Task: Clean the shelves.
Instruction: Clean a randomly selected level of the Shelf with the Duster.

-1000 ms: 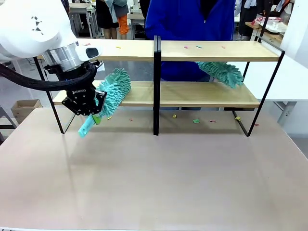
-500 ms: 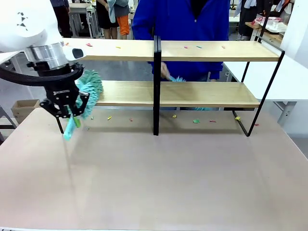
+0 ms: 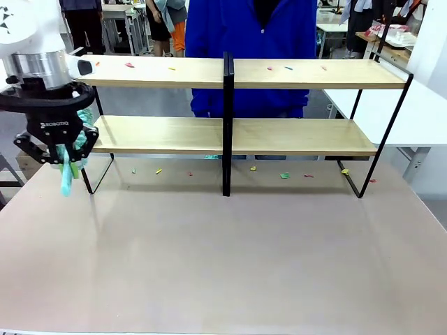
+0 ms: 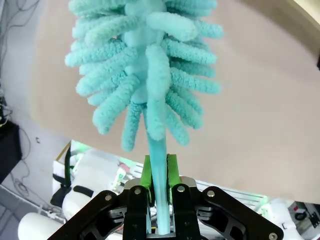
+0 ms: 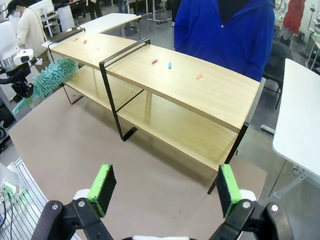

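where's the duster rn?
Front view, far left: the teal duster is clamped in the left gripper, just off the left end of the shelves, with its handle end pointing down.

Thing: wide two-tier rack of two long light-wood boards in a thin black metal frame
Pose: upright on the grey-brown tabletop, set toward its far side, its long side running across the front view
Top board: level, with a few small coloured scraps scattered on it
Lower board: level, held clear of the tabletop by the frame
Centre post: black, vertical, at the front edge, dividing both boards into left and right halves
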Controlling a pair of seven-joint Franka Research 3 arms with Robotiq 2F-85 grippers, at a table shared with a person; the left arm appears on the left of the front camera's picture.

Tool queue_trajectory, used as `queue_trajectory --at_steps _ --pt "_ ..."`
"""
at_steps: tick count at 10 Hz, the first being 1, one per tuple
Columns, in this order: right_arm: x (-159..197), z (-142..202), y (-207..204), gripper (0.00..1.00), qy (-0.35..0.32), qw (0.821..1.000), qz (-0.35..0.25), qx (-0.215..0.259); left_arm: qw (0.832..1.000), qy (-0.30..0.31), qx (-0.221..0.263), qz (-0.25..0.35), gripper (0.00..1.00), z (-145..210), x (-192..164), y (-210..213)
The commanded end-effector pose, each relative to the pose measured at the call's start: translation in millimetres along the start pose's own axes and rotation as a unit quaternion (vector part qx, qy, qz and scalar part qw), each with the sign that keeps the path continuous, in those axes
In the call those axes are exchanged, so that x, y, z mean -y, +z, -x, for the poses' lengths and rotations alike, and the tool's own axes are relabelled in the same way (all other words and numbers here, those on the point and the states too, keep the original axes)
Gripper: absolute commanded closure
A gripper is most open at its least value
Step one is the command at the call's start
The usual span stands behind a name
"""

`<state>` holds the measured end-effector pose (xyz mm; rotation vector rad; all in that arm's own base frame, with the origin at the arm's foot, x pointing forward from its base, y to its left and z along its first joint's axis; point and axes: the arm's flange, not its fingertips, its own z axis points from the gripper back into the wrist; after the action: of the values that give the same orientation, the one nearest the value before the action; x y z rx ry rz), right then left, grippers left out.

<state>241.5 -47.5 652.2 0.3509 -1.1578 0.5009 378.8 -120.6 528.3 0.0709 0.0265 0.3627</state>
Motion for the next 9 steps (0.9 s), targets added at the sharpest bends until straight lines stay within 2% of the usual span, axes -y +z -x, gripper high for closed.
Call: queue_trajectory --at_steps 1,4,6,7,8,9 --pt "0 -1 -1 0.00 -0.001 1.000 -0.001 0.000 1.000 -0.006 0.023 -0.019 0.87 7 0 -2" --pt "0 -1 -1 0.00 -0.001 1.000 -0.001 0.000 0.998 -0.045 0.031 0.012 0.87 7 0 -3" --pt "0 -1 -1 0.00 -0.001 1.000 -0.001 0.000 0.990 -0.133 -0.011 0.051 0.87 14 -8 0" --pt "0 -1 -1 0.00 -0.001 1.000 -0.001 0.000 0.972 -0.211 -0.054 0.085 0.87 24 -18 2" --pt "0 -1 -1 0.00 -0.001 1.000 -0.001 0.000 0.944 -0.296 -0.088 0.113 0.87 41 -32 5" --pt "0 -1 -1 0.00 -0.001 1.000 -0.001 0.000 0.902 -0.387 -0.123 0.149 0.87 57 -60 13"
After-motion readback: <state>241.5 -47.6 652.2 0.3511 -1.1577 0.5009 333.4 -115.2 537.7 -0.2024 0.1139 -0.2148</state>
